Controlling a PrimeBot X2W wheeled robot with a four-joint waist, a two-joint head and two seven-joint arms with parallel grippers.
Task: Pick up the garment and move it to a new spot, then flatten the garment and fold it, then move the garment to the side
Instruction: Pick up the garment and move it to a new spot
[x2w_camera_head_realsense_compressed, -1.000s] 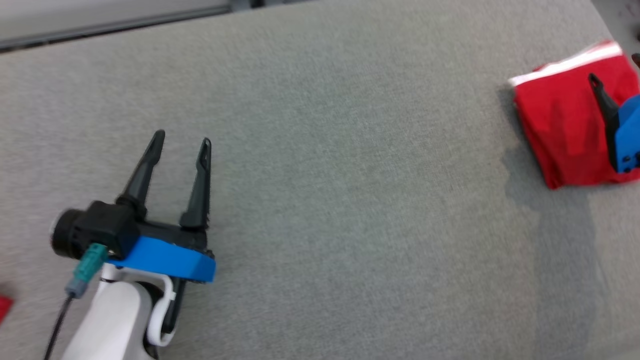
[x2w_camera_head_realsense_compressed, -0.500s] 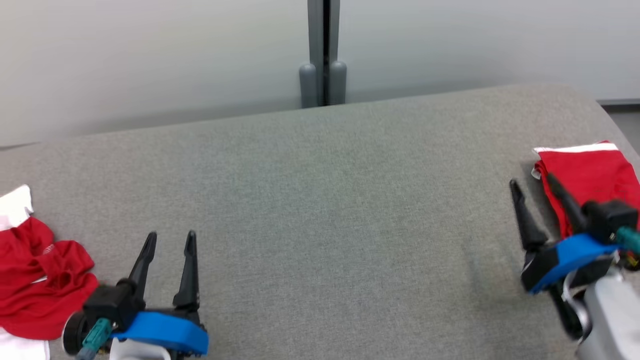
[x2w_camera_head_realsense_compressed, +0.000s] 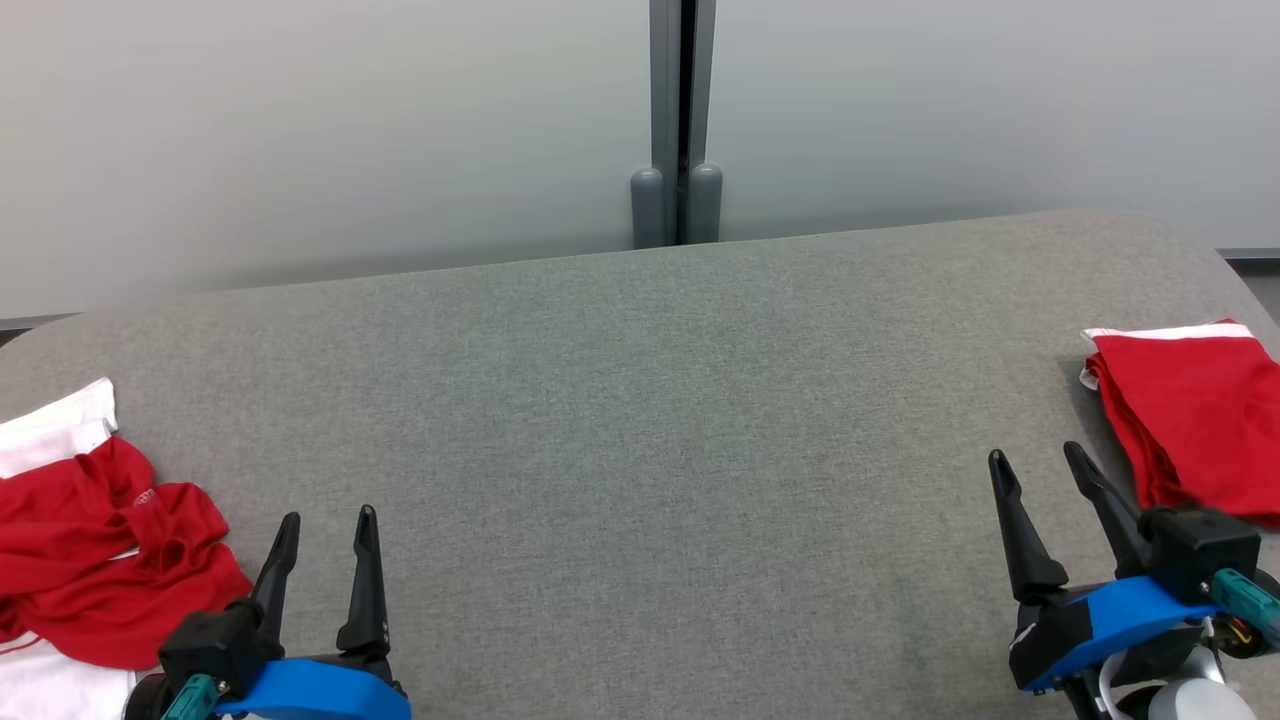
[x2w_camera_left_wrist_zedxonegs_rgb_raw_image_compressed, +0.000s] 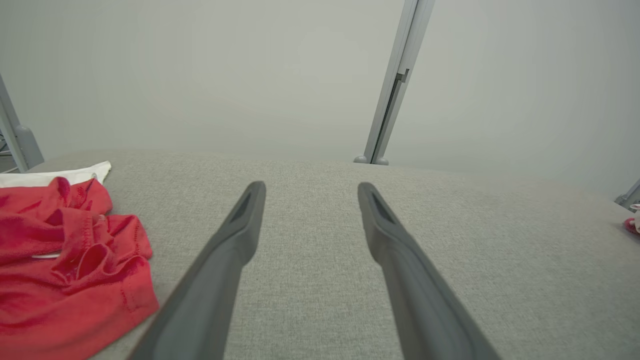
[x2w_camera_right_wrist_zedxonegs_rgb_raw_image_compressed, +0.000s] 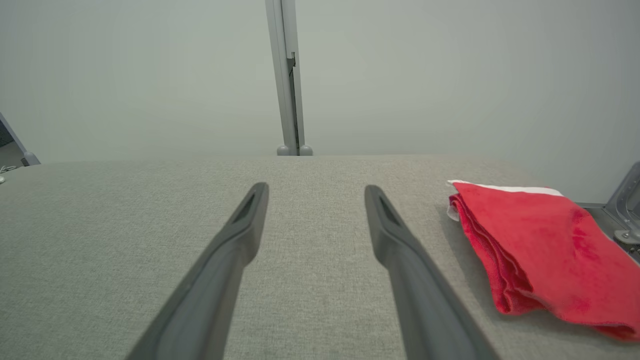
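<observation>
Grey table (x2w_camera_head_realsense_compressed: 640, 420), folded red garment (x2w_camera_head_realsense_compressed: 1190, 420) at three o'clock, crumpled red-and-white clothes (x2w_camera_head_realsense_compressed: 90, 560) at eight o'clock, left gripper (x2w_camera_head_realsense_compressed: 328, 516) and right gripper (x2w_camera_head_realsense_compressed: 1036, 453) fingers apart

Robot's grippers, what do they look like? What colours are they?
The left gripper and right gripper each have two long, thin black fingers on a bright blue base, with a teal cable plug beside a black block.
</observation>
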